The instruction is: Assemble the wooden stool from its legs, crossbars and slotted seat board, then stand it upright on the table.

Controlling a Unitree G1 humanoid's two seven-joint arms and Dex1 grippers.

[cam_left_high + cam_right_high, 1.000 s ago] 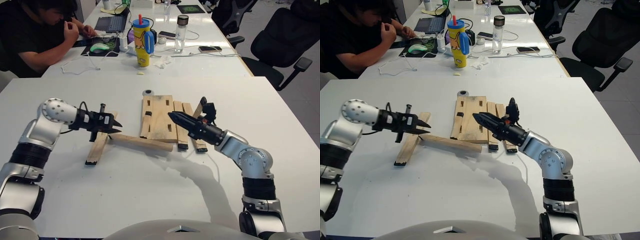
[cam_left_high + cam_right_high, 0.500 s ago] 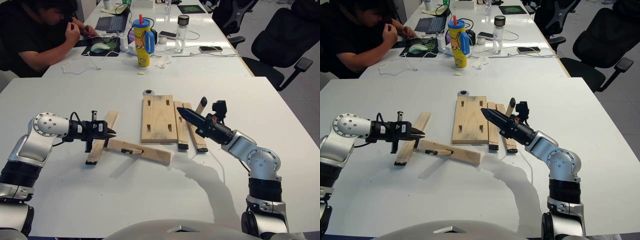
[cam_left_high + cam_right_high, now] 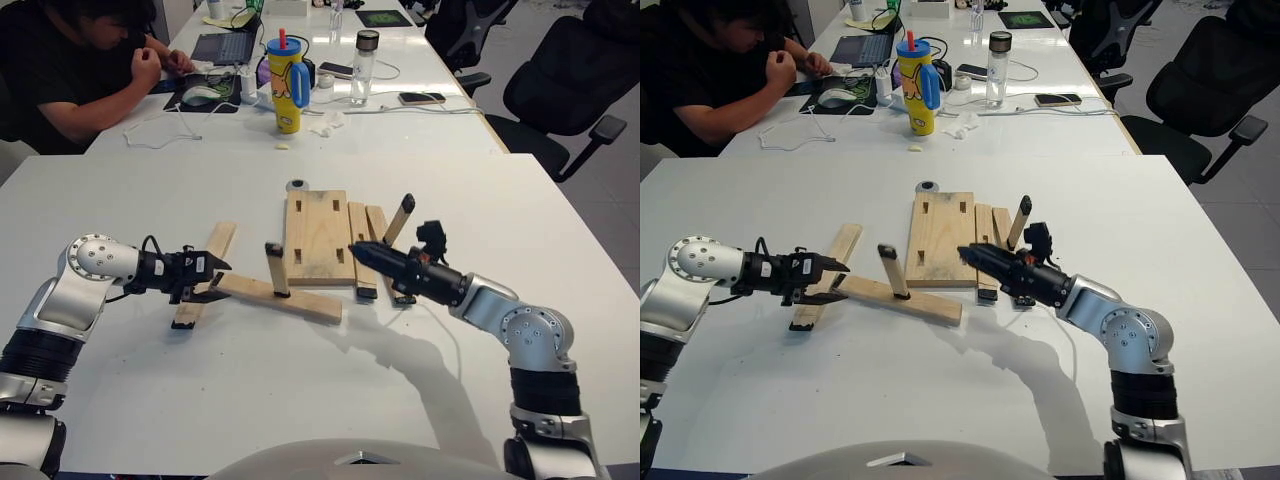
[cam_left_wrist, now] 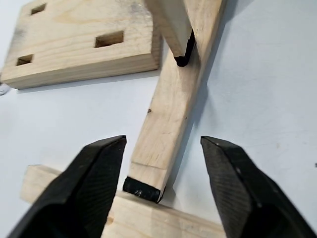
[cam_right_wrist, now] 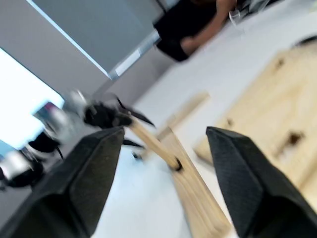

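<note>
Rolled over, the crossbar (image 3: 295, 299) now lifts a peg (image 3: 274, 268) at 8 o'clock of the pale slotted seat board (image 3: 318, 235), yellow cup (image 3: 285, 85) far at 12; left gripper (image 3: 218, 279) gapes around its end, right gripper (image 3: 360, 250) parted, empty.

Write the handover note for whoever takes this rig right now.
Left gripper: open, jaws either side of the long bar's left end, not clamped.
Right gripper: open, empty, over the two legs lying along the seat board's right edge.
The board lies flat on the table, slots empty. A third piece stands up from the right one of those legs; another leg lies under the left gripper. A short piece stands up from the long bar.
Done: at most those two joints; seating unclear.
Left: join the rest, fit the board, set it upright.
</note>
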